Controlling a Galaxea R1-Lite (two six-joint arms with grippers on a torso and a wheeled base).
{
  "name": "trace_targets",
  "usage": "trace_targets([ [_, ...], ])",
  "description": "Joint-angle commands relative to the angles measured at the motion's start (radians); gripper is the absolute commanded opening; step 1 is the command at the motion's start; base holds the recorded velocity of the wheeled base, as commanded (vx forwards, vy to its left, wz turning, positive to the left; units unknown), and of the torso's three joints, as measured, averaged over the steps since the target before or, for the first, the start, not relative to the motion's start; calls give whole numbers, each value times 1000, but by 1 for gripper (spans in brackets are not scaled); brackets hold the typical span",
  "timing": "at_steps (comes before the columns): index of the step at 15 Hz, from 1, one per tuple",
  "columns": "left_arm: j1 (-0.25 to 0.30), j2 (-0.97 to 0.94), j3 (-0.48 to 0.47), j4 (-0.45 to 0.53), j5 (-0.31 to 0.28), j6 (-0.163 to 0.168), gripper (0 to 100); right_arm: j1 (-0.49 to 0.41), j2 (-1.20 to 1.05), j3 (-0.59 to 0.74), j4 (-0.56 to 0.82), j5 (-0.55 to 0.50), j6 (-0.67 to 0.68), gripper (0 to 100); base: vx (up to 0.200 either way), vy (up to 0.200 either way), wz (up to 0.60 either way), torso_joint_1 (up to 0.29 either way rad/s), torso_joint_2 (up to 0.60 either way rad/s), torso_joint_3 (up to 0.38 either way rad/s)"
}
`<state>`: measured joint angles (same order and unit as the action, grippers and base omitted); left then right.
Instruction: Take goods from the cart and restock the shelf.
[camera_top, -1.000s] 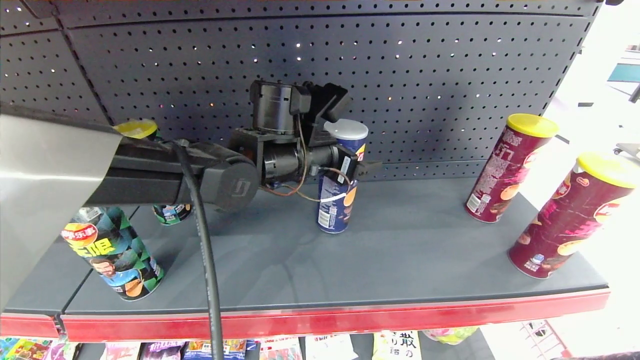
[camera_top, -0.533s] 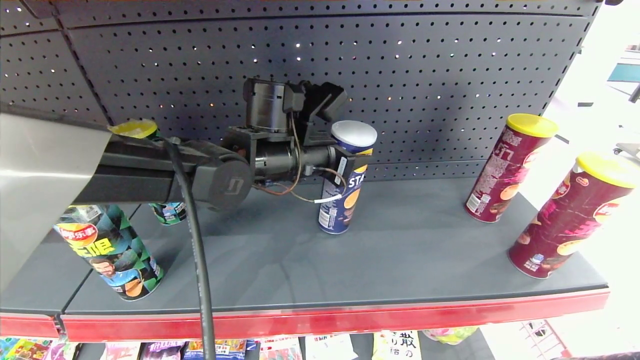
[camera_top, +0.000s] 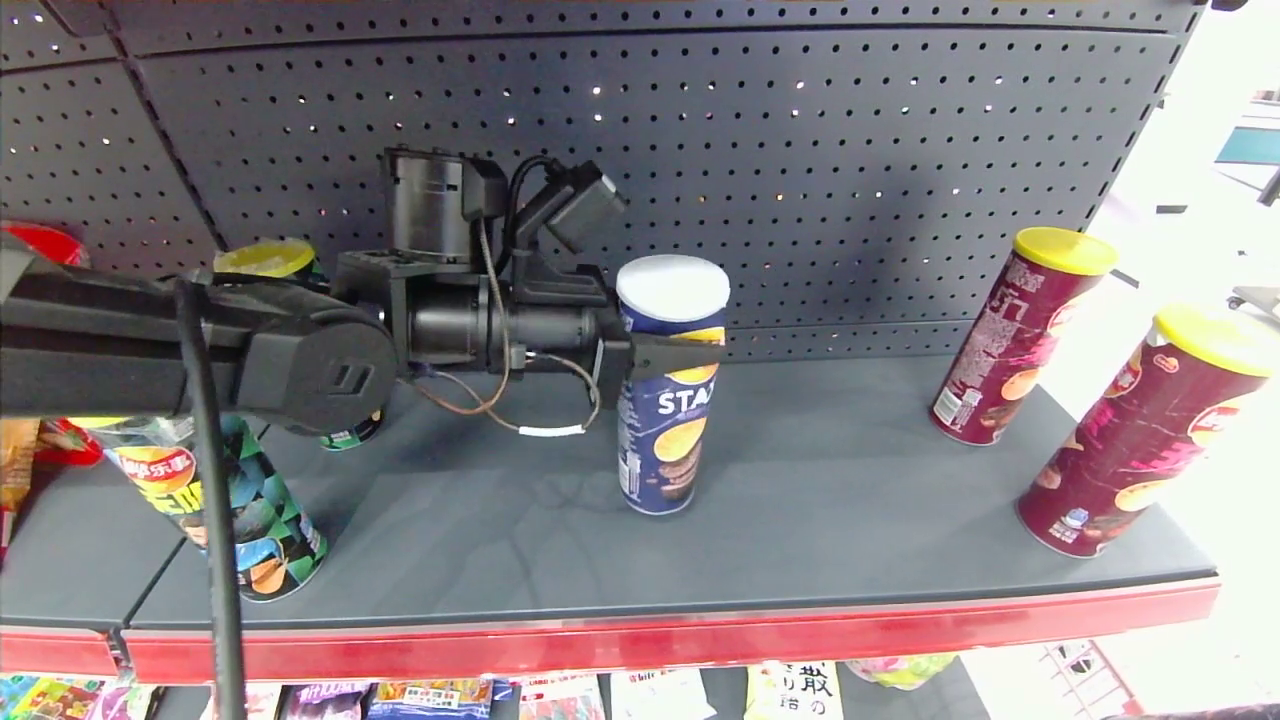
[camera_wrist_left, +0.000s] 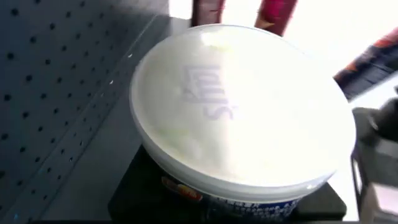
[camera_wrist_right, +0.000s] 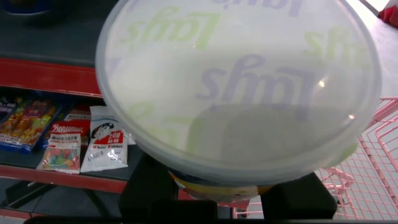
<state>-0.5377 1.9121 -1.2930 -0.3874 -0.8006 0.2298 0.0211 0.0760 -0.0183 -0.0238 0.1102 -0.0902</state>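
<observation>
Blue cardboard tube (camera_top: 660, 450), white plastic lid, clamped near its top by my left gripper (camera_top: 682, 348); released tilted, it could topple on the grey shelf (camera_top: 850, 500). My right gripper (camera_wrist_right: 230, 200) grips a clear-lidded tube (camera_wrist_right: 239, 81).

Your left arm (camera_top: 200, 345) runs level from the left edge to frame centre, left gripper (camera_top: 668, 355) clamped on the blue can (camera_top: 660, 440); your right gripper (camera_wrist_right: 227, 202) clasps a clear-lidded can (camera_wrist_right: 239, 81)
</observation>
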Motion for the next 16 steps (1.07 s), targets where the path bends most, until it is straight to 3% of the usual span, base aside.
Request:
trace_targets([
  [1, 8, -44, 92, -53, -75, 48, 0, 0, 1, 0, -1, 0, 0, 0, 0, 0, 0, 0, 0, 0],
  [3, 7, -44, 156, -96, -111, 80, 0, 0, 1, 0, -1, 0, 0, 0, 0, 0, 0, 0, 0, 0],
  [6, 7, -44, 207, -130, -172, 97, 0, -3, -1, 0, -1, -1, 0, 0, 0, 0, 0, 0, 0, 0],
  [9, 7, -48, 227, -131, -235, 100, 0, -4, -4, 0, 1, -1, 0, 0, 0, 0, 0, 0, 0, 0],
  [16, 24, -7, 213, -128, -282, 83, 0, -4, -2, 0, 1, -1, -2, 0, 0, 0, 0, 0, 0, 0],
])
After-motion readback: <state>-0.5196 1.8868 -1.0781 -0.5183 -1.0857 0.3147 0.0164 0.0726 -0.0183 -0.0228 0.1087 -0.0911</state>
